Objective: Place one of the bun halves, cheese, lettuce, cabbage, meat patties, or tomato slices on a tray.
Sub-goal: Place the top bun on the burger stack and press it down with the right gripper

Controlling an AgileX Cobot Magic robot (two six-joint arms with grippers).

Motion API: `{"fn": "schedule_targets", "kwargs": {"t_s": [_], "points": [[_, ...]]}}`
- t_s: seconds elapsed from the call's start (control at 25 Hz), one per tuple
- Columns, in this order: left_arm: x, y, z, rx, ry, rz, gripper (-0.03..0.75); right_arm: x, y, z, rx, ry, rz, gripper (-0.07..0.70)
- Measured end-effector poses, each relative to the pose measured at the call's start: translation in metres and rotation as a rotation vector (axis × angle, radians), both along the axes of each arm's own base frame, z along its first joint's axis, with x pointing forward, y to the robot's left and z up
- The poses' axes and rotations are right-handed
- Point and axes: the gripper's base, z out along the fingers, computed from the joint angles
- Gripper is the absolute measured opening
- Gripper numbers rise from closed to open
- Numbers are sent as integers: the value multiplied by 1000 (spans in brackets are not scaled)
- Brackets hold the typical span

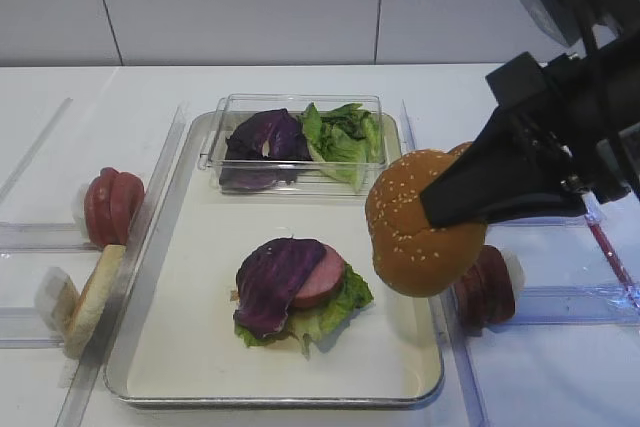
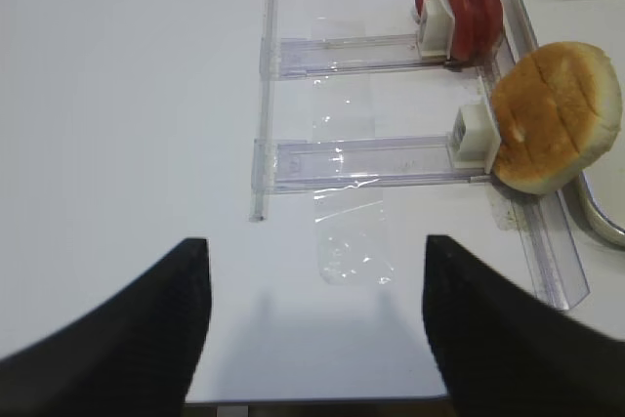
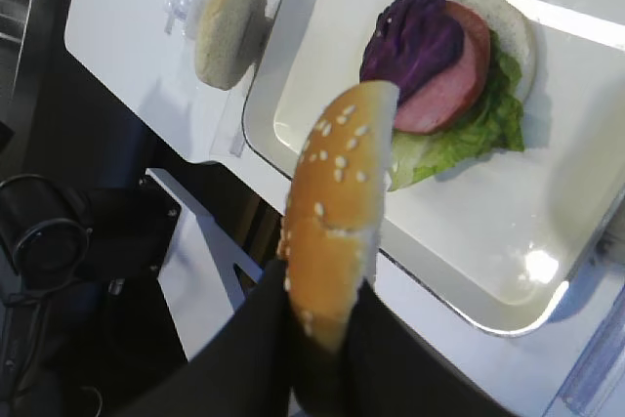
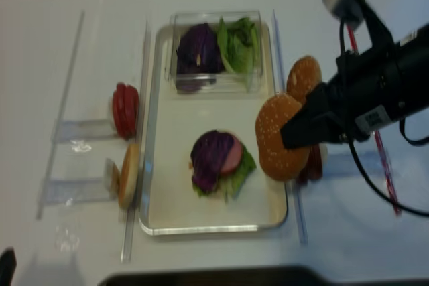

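Note:
My right gripper (image 1: 429, 209) is shut on a sesame-seeded bun half (image 1: 418, 232), held on edge above the right rim of the silver tray (image 1: 190, 332). In the right wrist view the fingers (image 3: 256, 324) pinch the bun's (image 3: 337, 207) lower edge. On the tray lies a stack: lettuce (image 1: 335, 315), a pink round slice (image 1: 322, 279) and purple cabbage (image 1: 272, 282) over a pale bun base (image 3: 510, 19). Meat patties (image 1: 486, 295) stand right of the tray, tomato slices (image 1: 110, 207) left of it. My left gripper (image 2: 317, 275) hangs open over bare table.
A clear plastic box (image 1: 300, 107) with cabbage and lettuce sits at the tray's far end. A pale flat bun half (image 1: 92, 297) leans in the left acrylic rack (image 2: 371, 163). Another seeded bun top (image 4: 303, 75) stands behind the held one. A red-edged rack rail lies far right.

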Motion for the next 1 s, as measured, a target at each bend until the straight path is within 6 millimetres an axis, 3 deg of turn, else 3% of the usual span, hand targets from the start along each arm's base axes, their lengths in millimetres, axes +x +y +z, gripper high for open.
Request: {"fn": "schedule_targets", "kwargs": {"t_s": [0.2,0.6,1.0], "points": [[0,0,0,0,0,0,469,0,2,-10,69,-13,-44,153],[0,0,0,0,0,0,469,11,9,-2,236,-18,-135,153],[0,0,0,0,0,0,469,43,24,-38,416,188,-123,153]]}}
